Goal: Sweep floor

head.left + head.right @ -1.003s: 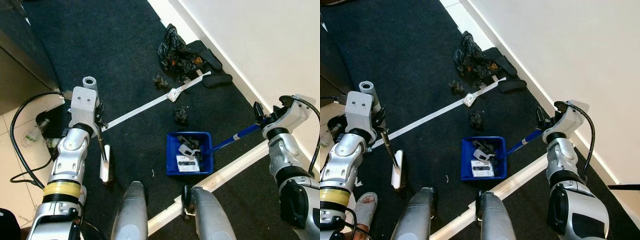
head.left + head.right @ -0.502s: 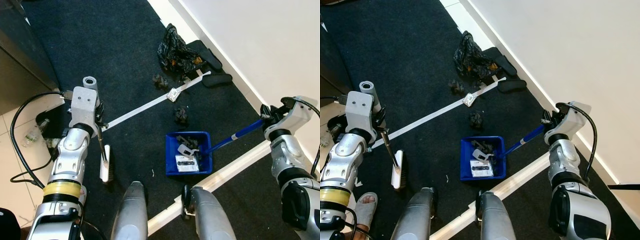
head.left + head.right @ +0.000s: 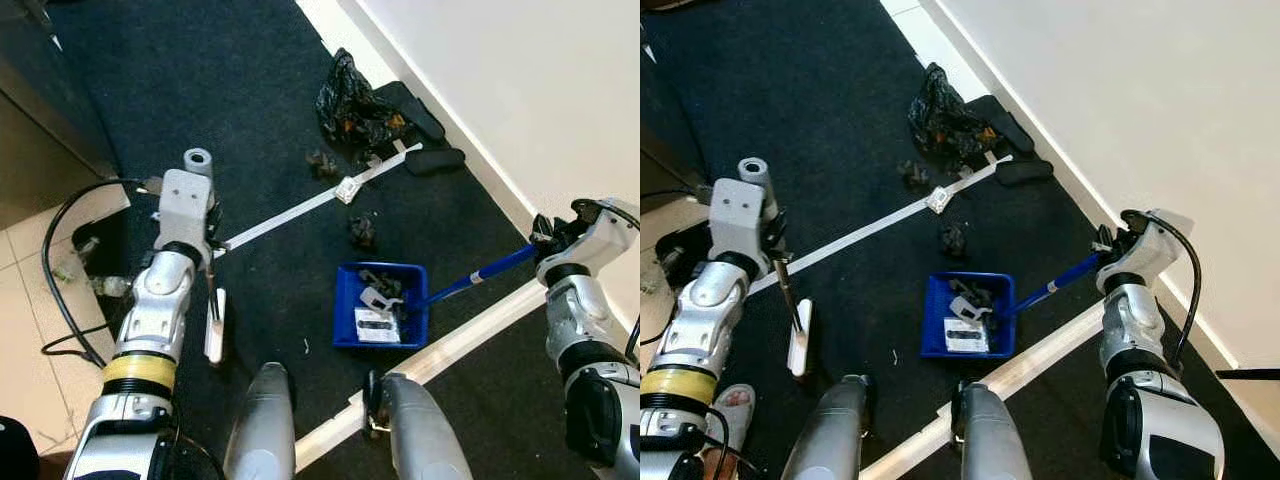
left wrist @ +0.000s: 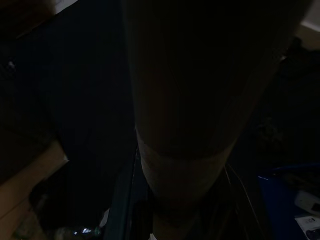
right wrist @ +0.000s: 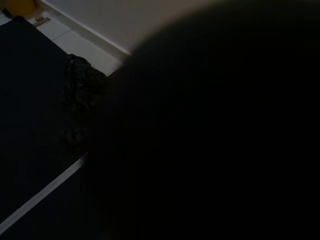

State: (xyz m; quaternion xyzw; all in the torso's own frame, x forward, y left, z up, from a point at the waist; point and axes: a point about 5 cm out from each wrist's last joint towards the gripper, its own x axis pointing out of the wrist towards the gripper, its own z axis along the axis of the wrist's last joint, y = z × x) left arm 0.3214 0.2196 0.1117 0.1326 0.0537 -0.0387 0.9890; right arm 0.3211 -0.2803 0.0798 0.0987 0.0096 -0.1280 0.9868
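Brush [image 3: 214,325] shifted right, handle upright.

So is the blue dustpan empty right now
No, the blue dustpan already holds dark crumpled scraps and a white piece of litter.

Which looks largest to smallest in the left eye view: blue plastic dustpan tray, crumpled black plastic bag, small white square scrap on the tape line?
1. Blue plastic dustpan tray
2. Crumpled black plastic bag, close in size and farther away, so unsure
3. Small white square scrap
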